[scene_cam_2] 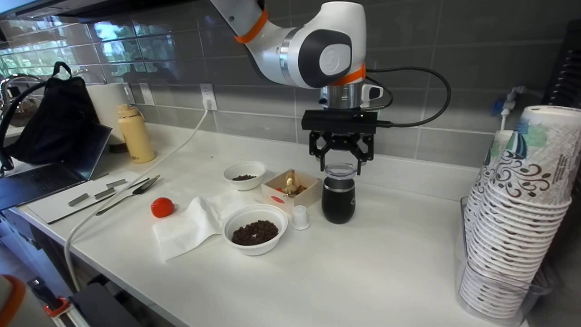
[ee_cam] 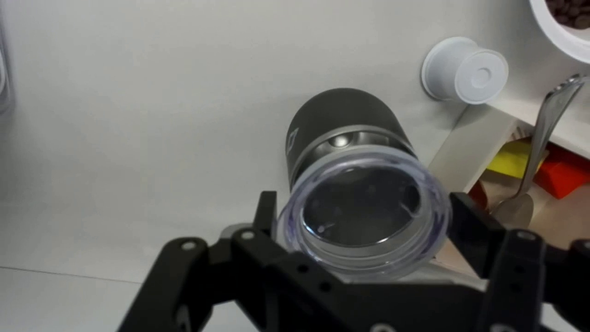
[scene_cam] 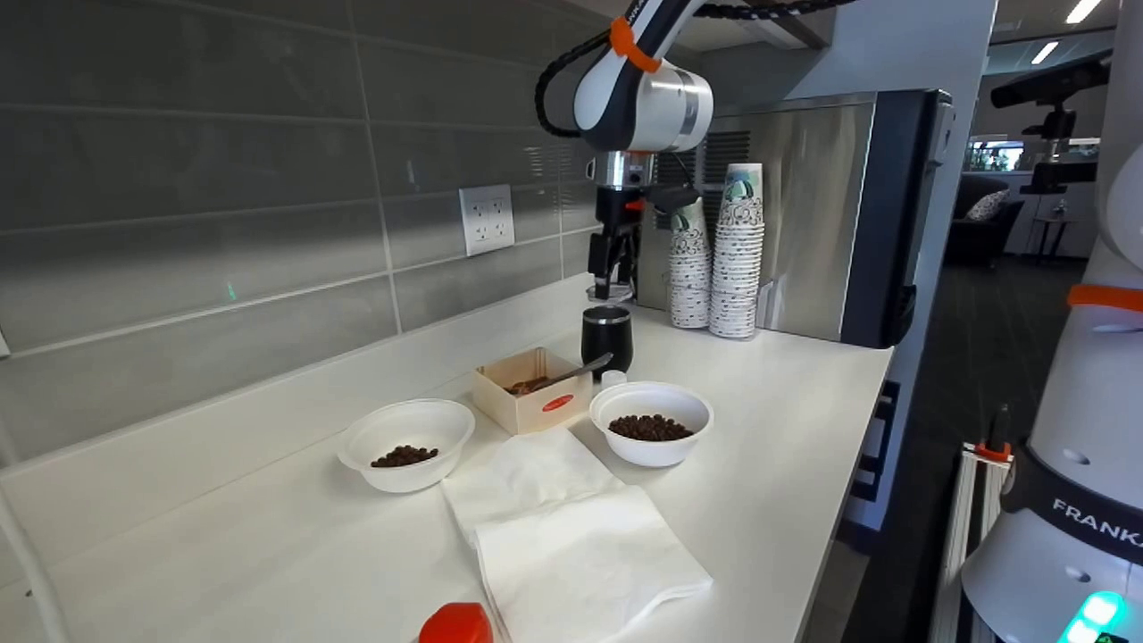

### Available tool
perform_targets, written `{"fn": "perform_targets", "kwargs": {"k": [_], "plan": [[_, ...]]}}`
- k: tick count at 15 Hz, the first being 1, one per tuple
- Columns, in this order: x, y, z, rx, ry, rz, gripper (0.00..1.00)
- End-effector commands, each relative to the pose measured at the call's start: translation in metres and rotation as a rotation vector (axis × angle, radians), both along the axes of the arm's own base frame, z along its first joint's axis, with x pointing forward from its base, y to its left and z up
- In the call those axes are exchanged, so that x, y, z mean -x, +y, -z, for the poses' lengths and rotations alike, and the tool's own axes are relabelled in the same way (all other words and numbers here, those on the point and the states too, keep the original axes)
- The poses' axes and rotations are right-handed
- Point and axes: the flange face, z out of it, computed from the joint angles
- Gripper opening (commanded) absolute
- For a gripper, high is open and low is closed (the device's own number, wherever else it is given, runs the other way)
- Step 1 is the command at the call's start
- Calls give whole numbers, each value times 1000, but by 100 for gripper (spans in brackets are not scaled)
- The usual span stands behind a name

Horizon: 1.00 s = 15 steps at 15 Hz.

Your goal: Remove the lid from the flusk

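End effector [scene_cam_2: 341, 170] is loaded: jaws narrowed onto the clear lid [ee_cam: 362, 212], one each side. My read on why: pinching across the full width should pull it straight up without cocking. Sits roughly level in both exterior views.

Lid hangs just above the flask [scene_cam_2: 339, 202]; wrist view shows the steel mouth past its edge, so it's off. Judging task basically done, maybe a set-down left. Smooth plastic, could slip if the pinch is light.

Flask stands upright on the table [scene_cam_2: 386, 277], nothing bracing it, so a vertical pull suits. Just beside it: white pod cup [scene_cam_2: 300, 218], wide end down, likely for stability, and the wooden box [scene_cam: 536, 415]. Spoon [ee_cam: 539, 138] leans in the box, handle over the wall, presumably parked for grabbing. I'd keep the lid from swinging that way.

Past those, two white bowls [scene_cam: 647, 454] of dark beans [scene_cam: 650, 428], with napkins [scene_cam: 589, 563] alongside, spill catchers I guess. Well apart: paper cup stacks [scene_cam: 736, 268], nested and stood in a clear holder [scene_cam_2: 532, 303], probably so they don't topple. Farther off, a red thing [scene_cam_2: 162, 207]; can't tell what.
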Motion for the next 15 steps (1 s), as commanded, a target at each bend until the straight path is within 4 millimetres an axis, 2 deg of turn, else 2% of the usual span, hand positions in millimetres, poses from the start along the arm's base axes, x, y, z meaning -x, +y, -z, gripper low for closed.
{"fn": "perform_targets", "kwargs": {"k": [1,8,12,15], "plan": [[34,0,-9,-3,-34,12,66],[85,-1,-1,-6,-45,55,66],[96,-20,10,-6,-45,108,66],[95,-39,26,-4,-34,146,66]]}}
